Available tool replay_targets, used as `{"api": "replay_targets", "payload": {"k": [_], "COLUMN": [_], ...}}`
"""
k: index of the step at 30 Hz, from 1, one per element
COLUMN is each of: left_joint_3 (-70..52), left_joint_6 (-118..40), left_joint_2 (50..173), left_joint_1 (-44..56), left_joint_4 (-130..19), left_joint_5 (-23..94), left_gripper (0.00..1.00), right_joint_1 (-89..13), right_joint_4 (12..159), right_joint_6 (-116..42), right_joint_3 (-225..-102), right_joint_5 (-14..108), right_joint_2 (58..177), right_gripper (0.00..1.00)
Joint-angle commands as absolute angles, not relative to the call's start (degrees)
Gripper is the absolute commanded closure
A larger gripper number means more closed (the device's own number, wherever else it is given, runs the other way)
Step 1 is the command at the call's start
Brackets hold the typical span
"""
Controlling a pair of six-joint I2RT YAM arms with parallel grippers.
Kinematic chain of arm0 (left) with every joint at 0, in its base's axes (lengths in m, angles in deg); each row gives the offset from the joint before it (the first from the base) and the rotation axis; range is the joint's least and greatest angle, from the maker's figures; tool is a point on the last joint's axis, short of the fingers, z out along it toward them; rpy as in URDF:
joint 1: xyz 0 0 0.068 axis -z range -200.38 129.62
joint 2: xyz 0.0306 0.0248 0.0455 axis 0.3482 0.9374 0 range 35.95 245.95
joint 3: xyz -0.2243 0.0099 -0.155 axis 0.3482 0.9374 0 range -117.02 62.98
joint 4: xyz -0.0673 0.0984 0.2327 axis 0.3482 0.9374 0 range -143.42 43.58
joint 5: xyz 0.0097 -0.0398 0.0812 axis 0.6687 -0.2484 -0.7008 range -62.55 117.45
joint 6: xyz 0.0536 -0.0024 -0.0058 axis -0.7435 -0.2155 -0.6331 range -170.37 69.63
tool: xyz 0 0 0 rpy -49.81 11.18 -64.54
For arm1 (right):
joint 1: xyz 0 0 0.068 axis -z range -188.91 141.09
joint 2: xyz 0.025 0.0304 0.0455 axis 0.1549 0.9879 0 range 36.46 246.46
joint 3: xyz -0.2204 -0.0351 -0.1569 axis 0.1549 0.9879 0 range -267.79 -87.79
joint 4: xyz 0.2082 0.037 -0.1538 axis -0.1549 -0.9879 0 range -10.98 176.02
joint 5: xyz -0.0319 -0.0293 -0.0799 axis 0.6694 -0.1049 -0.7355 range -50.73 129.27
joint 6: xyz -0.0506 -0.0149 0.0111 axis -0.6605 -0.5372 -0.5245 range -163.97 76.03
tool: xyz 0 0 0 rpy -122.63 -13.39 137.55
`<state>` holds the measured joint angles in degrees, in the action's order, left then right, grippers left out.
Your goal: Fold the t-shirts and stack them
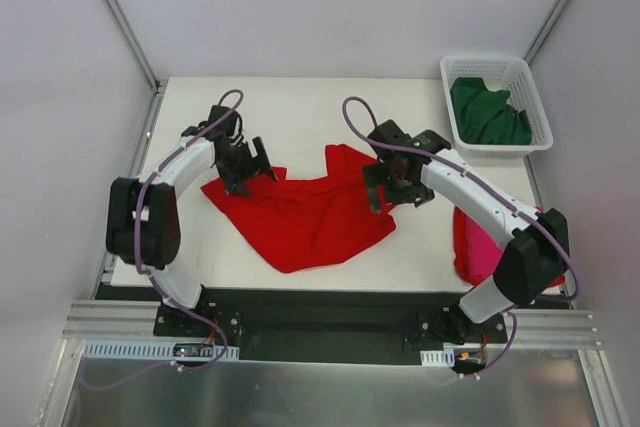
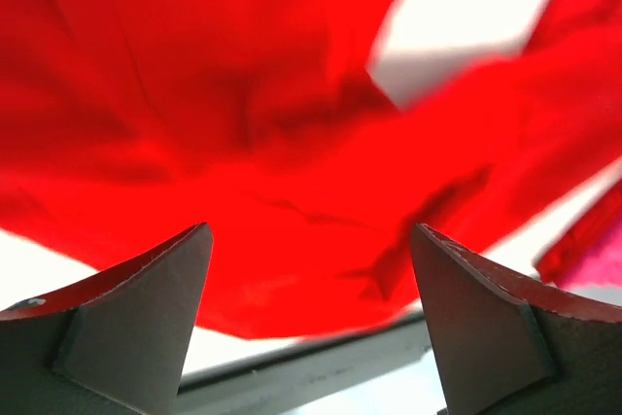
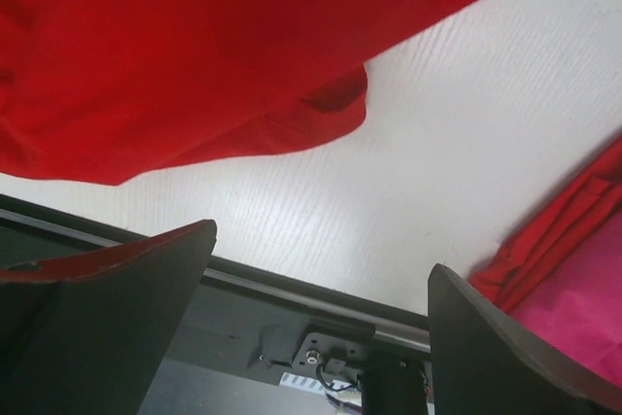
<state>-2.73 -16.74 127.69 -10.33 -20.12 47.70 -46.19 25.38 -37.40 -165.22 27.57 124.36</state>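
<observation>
The red t-shirt [image 1: 300, 217] lies rumpled and spread out in the middle of the white tabletop [image 1: 300, 112]. One corner reaches up toward the far side and its lower edge sits close to the near edge.

The left hand [image 1: 255, 169] hangs at the shirt's upper left corner. Its fingers stand well apart with nothing between them, and from its wrist camera the red cloth fills the view just beyond the fingertips [image 2: 194, 250].

The right hand [image 1: 385, 197] is over the shirt's right side. It is also spread wide and holding nothing. Its wrist camera looks down past the shirt's hem at bare tabletop and the dark rail along the near edge.

Off to the right, near the front corner and partly tucked behind the right arm, sits the magenta-pink t-shirt [image 1: 482, 252] folded flat, well apart from the red one. Its left edge looks redder, and from here I can't tell whether that is shadow or another layer of cloth.

At the far right corner is a white lattice basket [image 1: 545, 127], and the dark green t-shirt [image 1: 488, 112] lies crumpled inside it.
</observation>
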Motion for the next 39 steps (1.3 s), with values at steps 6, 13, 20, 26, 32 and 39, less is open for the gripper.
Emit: {"api": "replay_targets", "payload": {"k": [6,13,20,26,32,39], "left_joint_3": [-12.85,-21.90,-42.63,-52.24,-49.08,-45.05], "left_joint_6": [-21.45,-21.19,-21.18,-18.03,-20.92,-20.75], "left_joint_2": [144.66,142.58,141.40,150.99,149.42,138.55], "left_joint_1": [-12.73,-13.96,-14.05,-15.72,-15.19,-13.62], "left_joint_4": [-19.58,-17.22,-10.36,-7.02,-6.05,-2.54], "left_joint_5": [45.73,44.95,42.04,46.25,43.45,43.01], "left_gripper": [0.23,1.00,1.00,1.00,1.00,1.00], "right_joint_1": [-46.17,-46.35,-46.26,-46.26,-46.26,-46.26], "right_joint_4": [23.01,22.21,22.30,20.72,21.24,22.21], "right_joint_6": [-38.17,-36.59,-36.50,-37.64,-37.03,-36.85], "right_joint_3": [-171.99,-166.99,-165.83,-167.68,-165.14,-163.99], "right_joint_5": [27.15,26.79,27.76,27.49,28.64,30.39], "right_joint_2": [122.07,117.59,118.20,119.17,118.38,118.90], "right_gripper": [0.04,0.04,0.04,0.04,0.04,0.04]}}
